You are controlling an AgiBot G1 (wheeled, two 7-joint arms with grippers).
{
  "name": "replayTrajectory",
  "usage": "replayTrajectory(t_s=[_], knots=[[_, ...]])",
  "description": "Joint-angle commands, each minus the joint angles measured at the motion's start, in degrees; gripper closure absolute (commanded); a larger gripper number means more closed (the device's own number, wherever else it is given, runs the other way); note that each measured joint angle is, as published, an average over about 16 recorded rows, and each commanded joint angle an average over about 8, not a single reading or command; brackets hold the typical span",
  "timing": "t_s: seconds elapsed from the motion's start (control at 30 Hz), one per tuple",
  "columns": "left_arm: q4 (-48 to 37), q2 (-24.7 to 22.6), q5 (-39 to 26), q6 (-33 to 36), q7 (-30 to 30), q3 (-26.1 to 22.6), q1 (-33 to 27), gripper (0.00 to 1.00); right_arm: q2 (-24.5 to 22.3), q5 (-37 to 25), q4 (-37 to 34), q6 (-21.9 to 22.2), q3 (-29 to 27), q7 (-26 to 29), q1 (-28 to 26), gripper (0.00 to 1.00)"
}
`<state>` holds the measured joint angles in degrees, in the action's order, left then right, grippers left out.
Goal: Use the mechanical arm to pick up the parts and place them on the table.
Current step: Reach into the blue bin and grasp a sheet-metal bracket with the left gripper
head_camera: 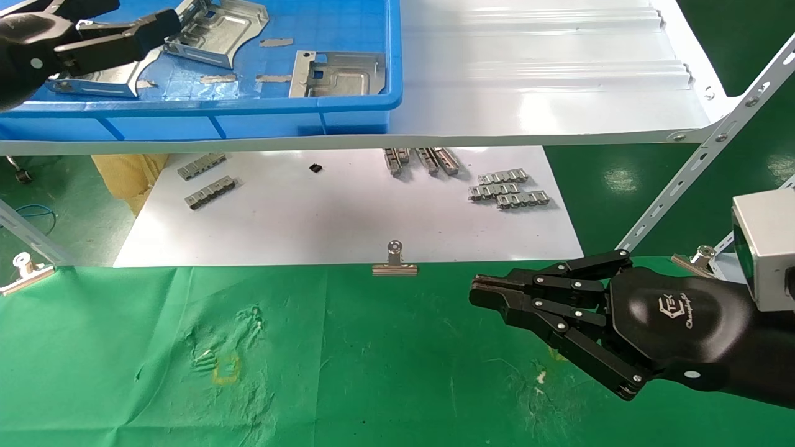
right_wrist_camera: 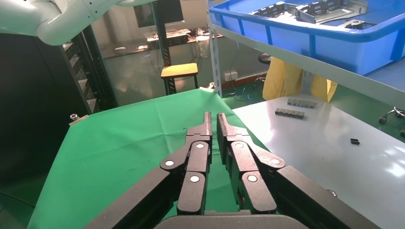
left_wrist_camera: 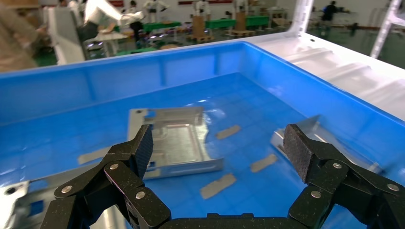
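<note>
L gripper (left_wrist_camera: pixel 217 152): jaws spread wide, nothing between the pads (left_wrist_camera: pixel 143 145); positioned inside the blue bin (left_wrist_camera: pixel 286 81) on the white shelf (head_camera: pixel 546 68), above the bracket nearest the tips (left_wrist_camera: pixel 179 143). Contact w/ that part: none visible. Two more parts in the bin: one under my fingers at the bin's left edge (head_camera: pixel 102 77), one at the front wall (head_camera: pixel 338 74). Tape scraps (left_wrist_camera: pixel 217 186) on bin floor beside the target.

R gripper (head_camera: pixel 490 292): fingers nearly closed, empty, parked low over the green table (head_camera: pixel 372 372); no parts on the cloth yet.

Risks, as I judge them:
- Bracket is thin sheet, lies flat; pads may slide over it or catch one flange only, so part tilts or drops during lift
- Descent too deep: tips hit bin floor
- Adjacent brackets sit close; a snagged flange may drag a 2nd part
- Exit path: bin wall and shelf edge lie between bin and table; a hanging part may clip them
</note>
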<state>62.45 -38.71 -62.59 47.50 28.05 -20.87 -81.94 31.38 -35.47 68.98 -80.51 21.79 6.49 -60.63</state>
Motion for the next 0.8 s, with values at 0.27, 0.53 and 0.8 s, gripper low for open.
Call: replayTrajectory(t_s=[0.27, 0.53, 0.8], knots=[[2.5, 2.0, -9.7, -5.7, 13.5, -5.3, -4.6, 0.00, 0.0, 0.0, 0.0, 0.0, 0.0, 0.0, 0.0, 1.00], [2.6, 2.7, -19.8, -7.3, 25.6, -10.1, -10.0, 0.00, 0.0, 0.0, 0.0, 0.0, 0.0, 0.0, 0.0, 1.00], [3.0, 4.4, -29.5, -6.1, 37.0, -13.6, -13.4, 0.00, 0.0, 0.0, 0.0, 0.0, 0.0, 0.0, 0.0, 1.00]])
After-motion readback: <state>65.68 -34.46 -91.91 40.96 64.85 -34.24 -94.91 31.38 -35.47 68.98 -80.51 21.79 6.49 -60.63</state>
